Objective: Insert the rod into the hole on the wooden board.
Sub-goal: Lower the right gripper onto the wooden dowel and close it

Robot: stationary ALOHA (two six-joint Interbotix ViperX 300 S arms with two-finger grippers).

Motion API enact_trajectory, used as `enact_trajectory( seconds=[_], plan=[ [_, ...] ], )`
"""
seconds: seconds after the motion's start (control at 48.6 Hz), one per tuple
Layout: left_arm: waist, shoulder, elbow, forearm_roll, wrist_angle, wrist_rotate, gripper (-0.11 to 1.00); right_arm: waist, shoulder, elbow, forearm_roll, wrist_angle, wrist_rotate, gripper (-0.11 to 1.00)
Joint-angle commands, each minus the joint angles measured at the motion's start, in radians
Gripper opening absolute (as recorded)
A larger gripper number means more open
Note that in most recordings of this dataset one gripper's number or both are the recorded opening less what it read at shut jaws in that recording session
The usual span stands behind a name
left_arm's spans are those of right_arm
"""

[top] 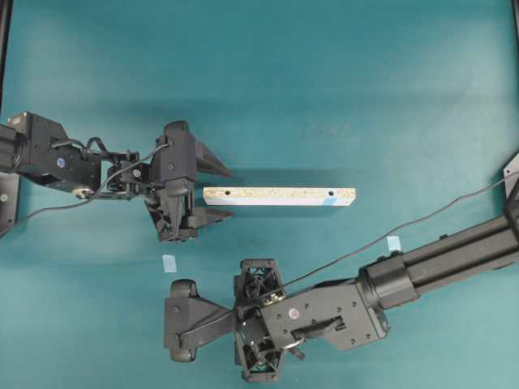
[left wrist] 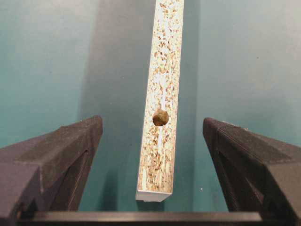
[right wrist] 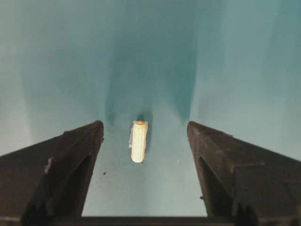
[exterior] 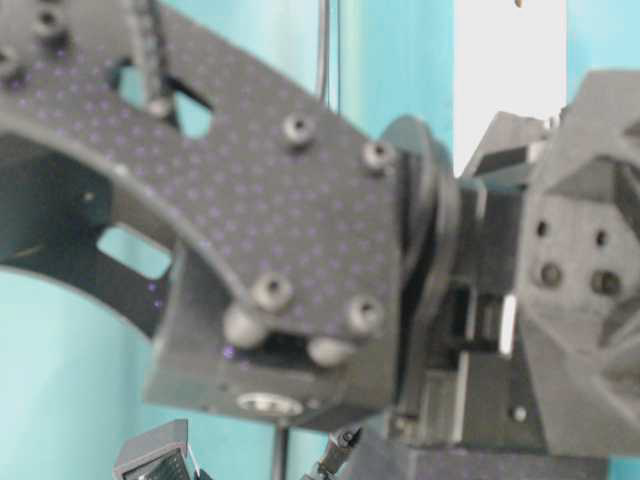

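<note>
The rod [right wrist: 138, 141], a short pale wooden dowel, is seen lying on the teal table surface [right wrist: 235, 56] over a small pale-blue square [right wrist: 131, 139] whose edge shows at the rod's left side. It is framed between the two black fingers [right wrist: 61, 160] of the right gripper [right wrist: 145, 129], whose jaws are spread wide and are apart from the rod on both sides. In the overhead view the rod itself is hidden beneath the right gripper [top: 180, 321], which is placed near the lower edge of the table, below the wooden board [top: 280, 196]. The board, a long narrow strip of speckled particleboard, is laid flat and horizontal near the middle of the table. The hole [top: 331, 195] is found close to its right end, beside a pale-blue mark [top: 332, 203] on the board's near edge; a second dark hole [top: 228, 194] is found close to its left end. The left gripper [top: 217, 193] is set just beside the board's left end, with its jaws spread wide and nothing between them but the board's end, untouched. Two further pale-blue squares [top: 169, 262] [top: 394, 243] lie on the table below the board.
</note>
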Motion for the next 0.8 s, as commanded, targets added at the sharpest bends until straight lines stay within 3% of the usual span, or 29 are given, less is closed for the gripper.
enact_trajectory(
  seconds=[0.0,0.206,0.783],
  plan=[
    [0.002,-0.012,-0.014,0.000,-0.006,-0.005,0.96,0.006,-0.023,-0.028,-0.005,-0.014,0.002,0.78],
    [0.002,-0.014,-0.014,0.000,-0.005,-0.005,0.96,0.005,-0.018,-0.028,-0.005,-0.023,0.006,0.70],
    [0.003,-0.012,-0.009,0.000,-0.005,-0.006,0.96,0.005,-0.008,-0.020,-0.005,-0.008,0.011,0.69]
  ],
)
